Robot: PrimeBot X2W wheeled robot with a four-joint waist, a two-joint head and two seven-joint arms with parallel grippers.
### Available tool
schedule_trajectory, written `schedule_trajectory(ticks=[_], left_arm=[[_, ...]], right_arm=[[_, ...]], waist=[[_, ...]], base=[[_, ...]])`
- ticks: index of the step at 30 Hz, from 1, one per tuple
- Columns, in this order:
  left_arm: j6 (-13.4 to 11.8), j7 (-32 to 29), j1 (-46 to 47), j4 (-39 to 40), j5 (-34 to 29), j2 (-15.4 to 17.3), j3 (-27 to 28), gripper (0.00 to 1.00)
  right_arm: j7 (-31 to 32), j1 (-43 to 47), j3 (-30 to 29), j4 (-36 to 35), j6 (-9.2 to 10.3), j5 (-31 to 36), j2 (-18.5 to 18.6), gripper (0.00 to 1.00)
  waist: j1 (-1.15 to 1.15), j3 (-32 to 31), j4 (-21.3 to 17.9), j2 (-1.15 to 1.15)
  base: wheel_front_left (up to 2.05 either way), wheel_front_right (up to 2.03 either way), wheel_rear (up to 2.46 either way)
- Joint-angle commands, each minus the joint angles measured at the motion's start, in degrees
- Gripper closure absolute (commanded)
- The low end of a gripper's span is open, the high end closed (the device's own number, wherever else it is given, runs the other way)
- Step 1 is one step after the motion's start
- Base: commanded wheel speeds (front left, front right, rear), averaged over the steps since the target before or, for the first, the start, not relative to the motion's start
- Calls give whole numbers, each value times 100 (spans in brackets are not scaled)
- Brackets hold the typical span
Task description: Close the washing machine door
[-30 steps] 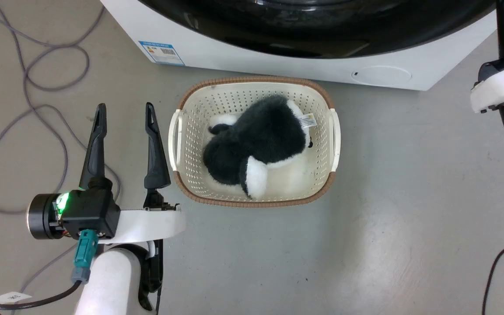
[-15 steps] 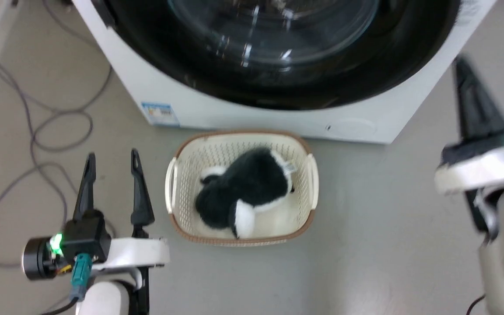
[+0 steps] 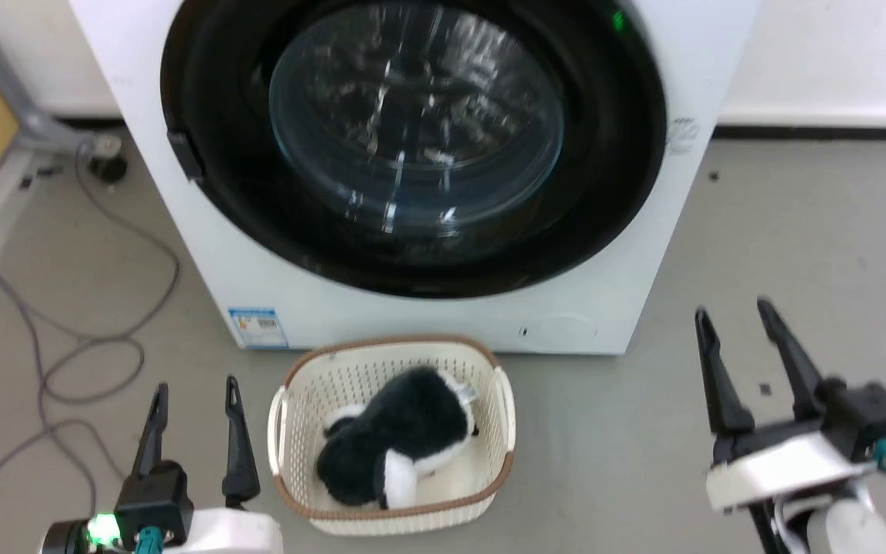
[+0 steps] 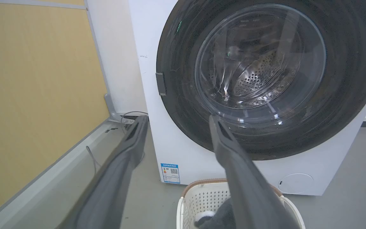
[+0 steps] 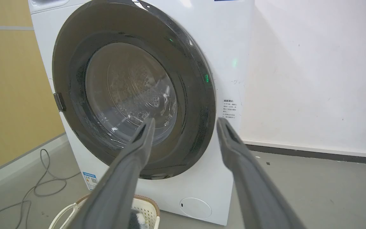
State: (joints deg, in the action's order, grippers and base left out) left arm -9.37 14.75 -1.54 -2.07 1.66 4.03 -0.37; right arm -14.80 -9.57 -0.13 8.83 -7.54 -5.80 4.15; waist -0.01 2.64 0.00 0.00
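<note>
The washing machine (image 3: 443,319) stands white and square ahead of me. Its door (image 3: 416,131), black-rimmed with a bulging glass centre, lies flush against the front; the steel drum shows through the glass. A latch tab sits on the rim's left side. My left gripper (image 3: 195,385) is open at the lower left, well short of the machine. At the lower right my right gripper (image 3: 731,308) is open too, holding nothing. The left gripper (image 4: 179,118) faces the door (image 4: 259,57) from its wrist view. The right gripper (image 5: 186,120) faces the door (image 5: 129,92) likewise.
A cream perforated basket (image 3: 289,400) holding a black-and-white plush toy (image 3: 397,431) sits on the floor right before the machine, between my grippers. Grey cables (image 3: 81,362) loop over the floor at the left. A yellow panel (image 4: 27,95) stands left, a white wall (image 5: 313,79) right.
The head camera has tilted up and back, so most of the door has come into the picture. My right gripper has risen and now shows at the lower right, fingers upright.
</note>
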Motion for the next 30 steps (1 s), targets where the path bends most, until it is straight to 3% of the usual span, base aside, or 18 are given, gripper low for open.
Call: schedule_trajectory(ticks=[1, 14, 15, 30], left_arm=[[35, 25, -112, -7, -34, 19, 6, 0], [190, 25, -354, 126, -3, 63, 1, 0], [184, -1, -301, 109, 4, 41, 1, 100], [243, -128, -263, 111, -9, 18, -7, 100]], right_arm=[[-20, 220, -14, -74, 5, -15, -56, 0], [-20, 971, -208, -416, 5, -181, -125, 0], [1, 910, -202, -388, 0, -182, -97, 100], [126, 910, -181, -425, 0, -120, -98, 100]], waist=[[1, -213, -115, 0], [1, -395, -231, 0], [1, -396, -231, 0], [1, -386, -212, 0]], base=[[0, 0, 0], [0, 0, 0], [0, 0, 0], [0, 0, 0]])
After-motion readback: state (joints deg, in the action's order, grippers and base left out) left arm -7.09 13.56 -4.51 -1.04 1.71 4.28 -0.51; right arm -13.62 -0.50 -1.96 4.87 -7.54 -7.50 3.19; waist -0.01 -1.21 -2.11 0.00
